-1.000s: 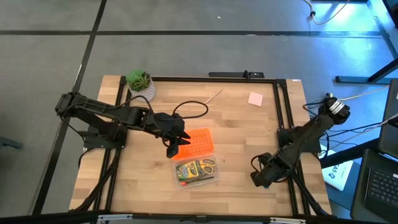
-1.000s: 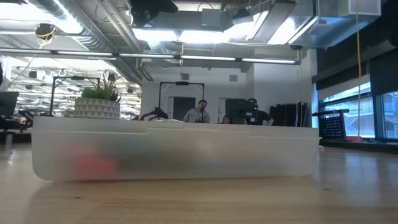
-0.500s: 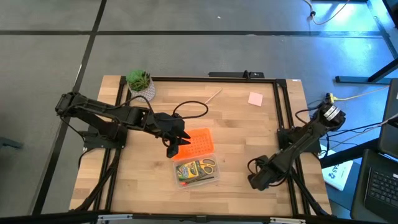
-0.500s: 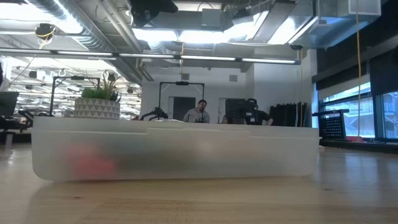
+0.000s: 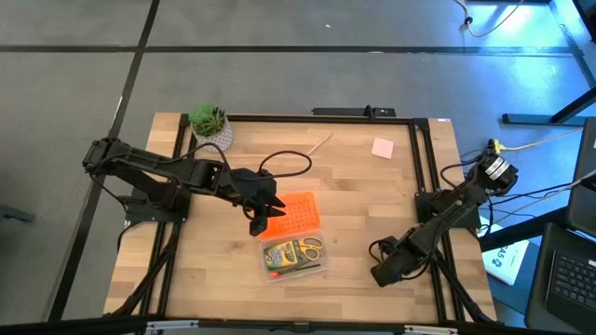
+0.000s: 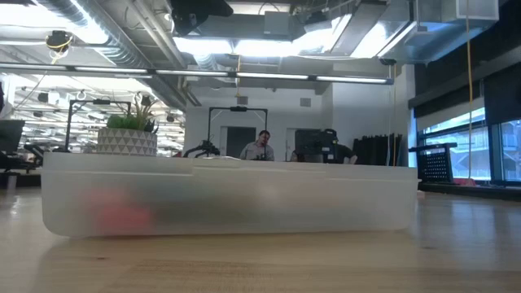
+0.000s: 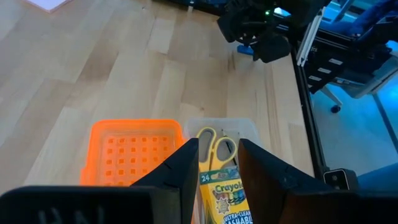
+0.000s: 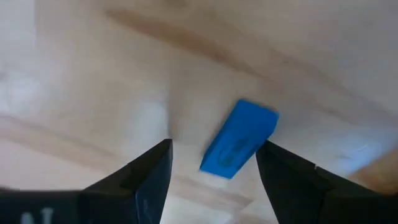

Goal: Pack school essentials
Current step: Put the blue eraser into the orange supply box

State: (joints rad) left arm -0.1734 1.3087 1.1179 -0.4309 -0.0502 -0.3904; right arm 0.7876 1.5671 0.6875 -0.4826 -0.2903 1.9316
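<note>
A clear case (image 5: 294,257) near the table's front middle holds yellow-handled scissors (image 7: 216,147), a green-and-yellow crayon box (image 7: 225,193) and pencils. Its orange perforated lid (image 5: 296,215) lies on the table just beyond it. My left gripper (image 5: 264,220) hangs open and empty over the lid's left edge. My right gripper (image 5: 382,272) is low over the table at the front right, open. A small blue eraser (image 8: 239,138) lies flat on the wood between its fingers, apart from both. A pink note pad (image 5: 382,147) and a pale pencil (image 5: 319,142) lie at the far side.
A green potted plant (image 5: 210,123) stands at the far left corner. A black cable of the left arm loops above the table by the left gripper (image 5: 289,163). In the low view the case's cloudy wall (image 6: 228,199) fills the middle; people sit in the room behind.
My right gripper has moved a little toward the table's near edge and left, coming lower over the eraser. My left arm has kept still.
</note>
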